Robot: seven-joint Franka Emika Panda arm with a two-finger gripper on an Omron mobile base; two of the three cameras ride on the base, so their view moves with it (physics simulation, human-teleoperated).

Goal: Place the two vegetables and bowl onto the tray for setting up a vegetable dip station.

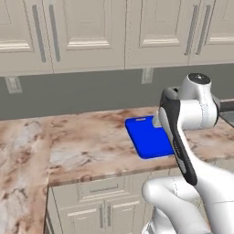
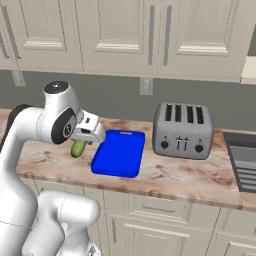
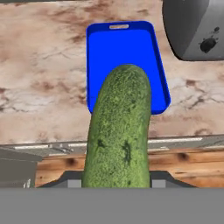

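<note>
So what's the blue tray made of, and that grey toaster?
The tray looks like smooth plastic: one flat bright blue, rounded corners, no grain. The toaster looks like brushed or matte metal: even grey with soft shading, dark slots and knobs. Everything here is rendered, so both are guesses.

One flat bright blue rectangular tray (image 3: 124, 48), one bumpy green cucumber (image 3: 119, 131) (partly seen in the right base view), and one grey four-slot toaster (image 2: 183, 131).

Kitchen: cream wall cabinets (image 2: 115, 30), marble tabletop (image 1: 82, 141), grey four-slot toaster (image 2: 183, 131), sink (image 2: 245, 160) at right, wall outlet (image 2: 146, 85).
</note>
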